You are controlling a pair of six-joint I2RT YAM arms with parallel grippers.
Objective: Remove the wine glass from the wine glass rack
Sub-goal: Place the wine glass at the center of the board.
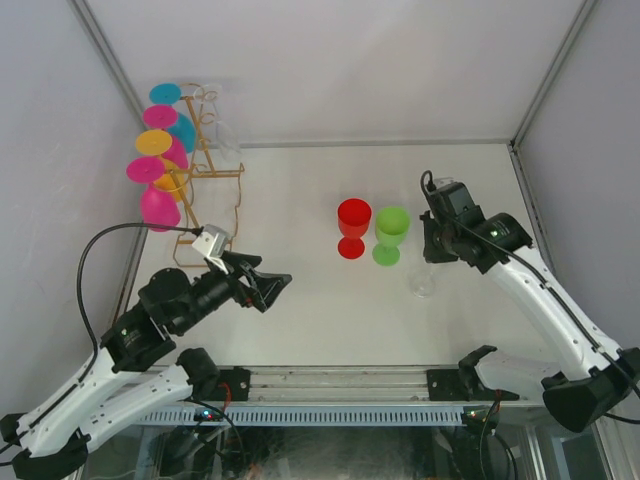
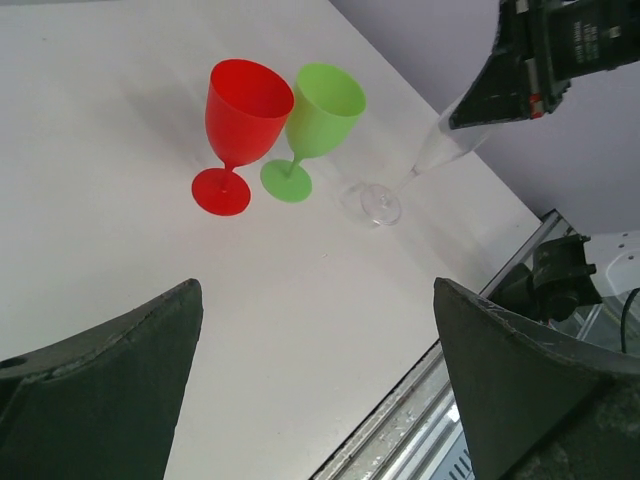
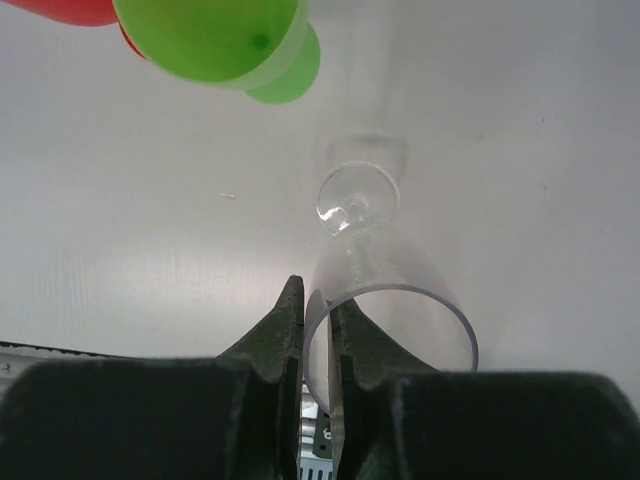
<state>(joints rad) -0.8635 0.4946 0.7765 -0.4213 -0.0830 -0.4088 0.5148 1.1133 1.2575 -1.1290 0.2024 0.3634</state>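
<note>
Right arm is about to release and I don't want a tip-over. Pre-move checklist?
1. Right gripper fingers pinch the clear wine glass at its rim: ok.
2. Glass foot flat on the table: cannot tell; it looks down, but contact is unclear.
3. Foot apart from the green glass: ok, close but not touching.
4. Left gripper open, empty, away from the glasses: ok.
5. Clear glass off the wine glass rack: ok.

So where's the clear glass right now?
Top view, right side: the clear glass is just right of the green glass, its rim pinched between the right gripper's fingers.
</note>
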